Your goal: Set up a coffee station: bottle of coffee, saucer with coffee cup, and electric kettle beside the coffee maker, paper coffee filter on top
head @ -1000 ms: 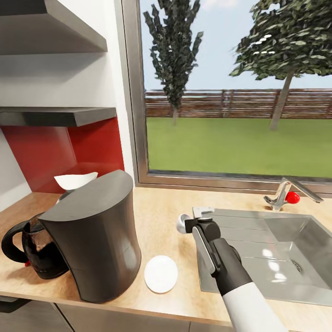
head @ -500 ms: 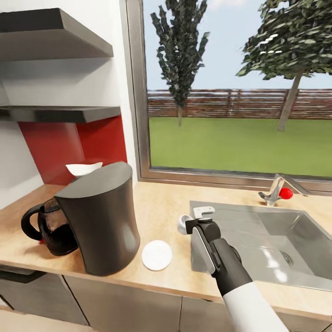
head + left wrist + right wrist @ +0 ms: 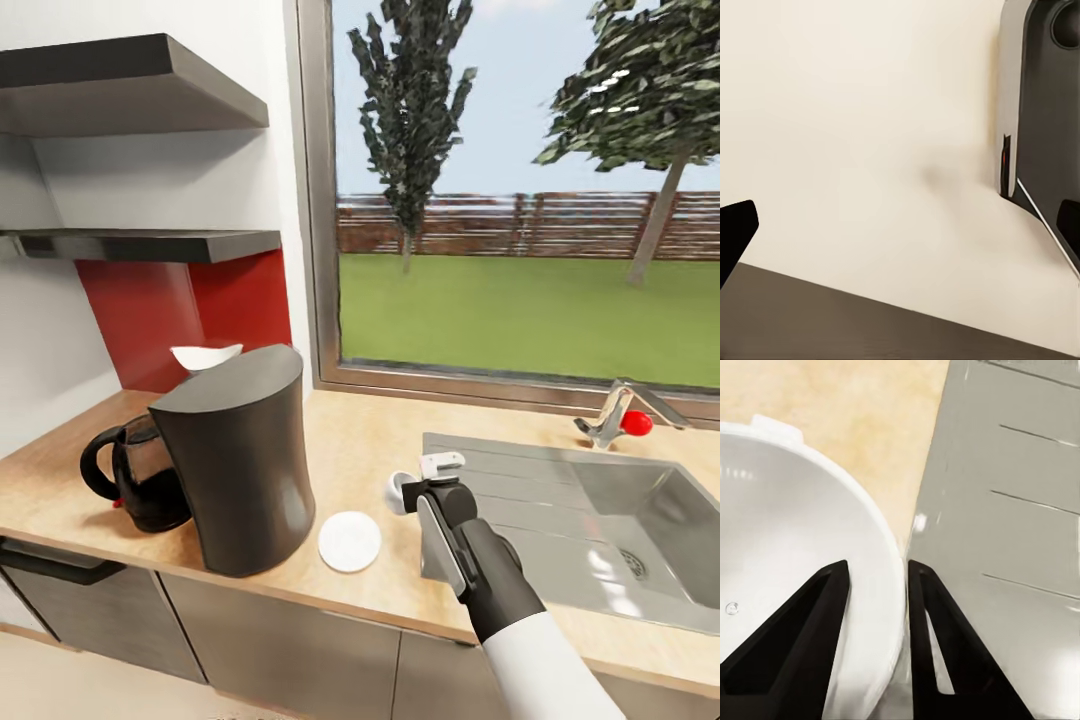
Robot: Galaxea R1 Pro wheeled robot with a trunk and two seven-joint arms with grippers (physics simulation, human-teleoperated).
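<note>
The right gripper (image 3: 425, 480) is pinching the wall of the white ceramic coffee cup (image 3: 399, 492), one finger inside and one outside the rim, jaws nearly closed on it, just right of the flat round white saucer (image 3: 350, 541). The tall dark grey coffee maker (image 3: 238, 458) is sitting just left of the saucer. The black glass kettle (image 3: 140, 486) is standing beside it. Left gripper (image 3: 900, 240): dark fingertips are showing far apart, holding nothing, above the pale floor (image 3: 862, 135).
</note>
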